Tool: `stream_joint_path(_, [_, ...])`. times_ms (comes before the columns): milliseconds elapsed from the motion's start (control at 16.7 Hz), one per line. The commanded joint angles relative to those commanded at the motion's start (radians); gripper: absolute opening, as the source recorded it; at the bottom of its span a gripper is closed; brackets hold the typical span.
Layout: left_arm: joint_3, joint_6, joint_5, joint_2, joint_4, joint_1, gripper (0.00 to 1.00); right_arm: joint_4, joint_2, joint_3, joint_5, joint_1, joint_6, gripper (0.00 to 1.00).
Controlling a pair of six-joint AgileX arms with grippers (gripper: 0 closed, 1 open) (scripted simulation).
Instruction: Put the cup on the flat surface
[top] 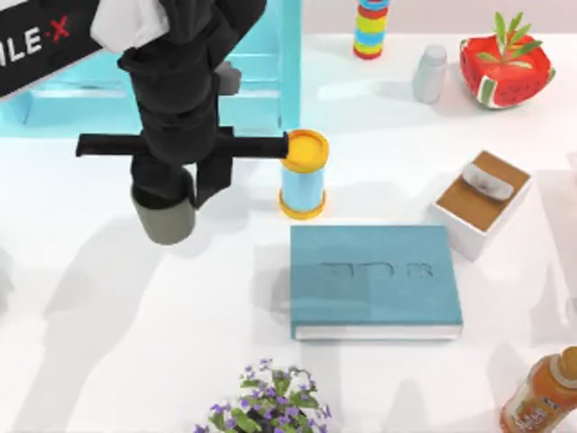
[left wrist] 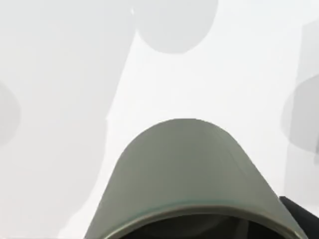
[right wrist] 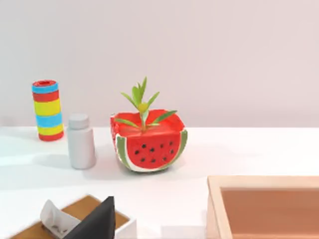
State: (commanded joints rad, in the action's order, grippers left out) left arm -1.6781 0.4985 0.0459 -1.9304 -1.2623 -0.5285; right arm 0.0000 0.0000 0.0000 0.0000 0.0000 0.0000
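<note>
Left wrist view: cup point(left wrist: 184, 174) close up, rim nearest, white flat surface point(left wrist: 60, 99) beyond. Top view, left-center: left gripper point(top: 176, 180) clamped on the cup point(top: 167, 216), left of yellow-lidded canister point(top: 303, 176). Right wrist view: watermelon pot point(right wrist: 149, 144) holds a green sprout.

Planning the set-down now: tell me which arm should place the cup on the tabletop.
Left. Its hand is over the left part of the tabletop with the cup held beneath it, and the left wrist view shows bare white surface past the cup.
</note>
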Motion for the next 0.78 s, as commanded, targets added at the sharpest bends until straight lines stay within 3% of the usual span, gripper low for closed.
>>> stream_joint_path(240, [0.138,-0.089,-0.027,0.110,0.033,0.095,0.00,0.000,0.000,0.000,0.000,0.000,0.000,1.00])
stream_joint_path(780, [0.195,-0.103,-0.027,0.112,0.102,0.106,0.00,0.000,0.000,0.000,0.000,0.000,0.000,1.00])
